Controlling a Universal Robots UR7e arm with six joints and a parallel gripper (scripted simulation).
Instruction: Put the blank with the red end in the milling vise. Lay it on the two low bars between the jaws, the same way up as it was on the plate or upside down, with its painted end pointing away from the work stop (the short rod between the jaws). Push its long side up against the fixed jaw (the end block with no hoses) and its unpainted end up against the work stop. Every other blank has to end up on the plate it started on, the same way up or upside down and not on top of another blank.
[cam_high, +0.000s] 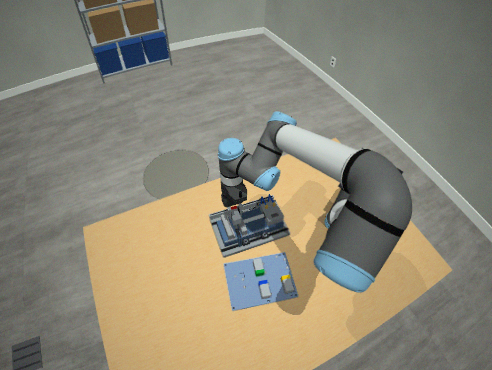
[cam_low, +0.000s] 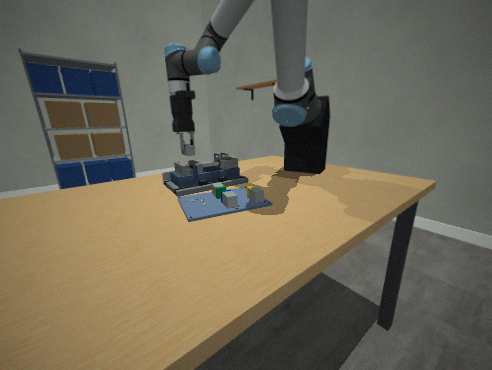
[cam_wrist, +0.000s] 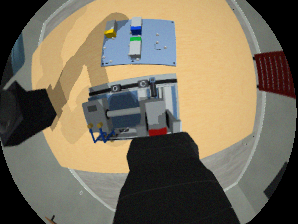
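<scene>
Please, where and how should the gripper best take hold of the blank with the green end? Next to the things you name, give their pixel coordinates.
The gripper (cam_high: 233, 204) (cam_low: 188, 150) should probably come from straight above and close across the two long sides, near the middle of the green-ended blank (cam_high: 258, 266) (cam_low: 218, 190) (cam_wrist: 135, 48). It lies lengthwise on the blue plate (cam_high: 242, 302) (cam_low: 200, 212) (cam_wrist: 162, 32), standing proud of it, with space along both long sides.
</scene>
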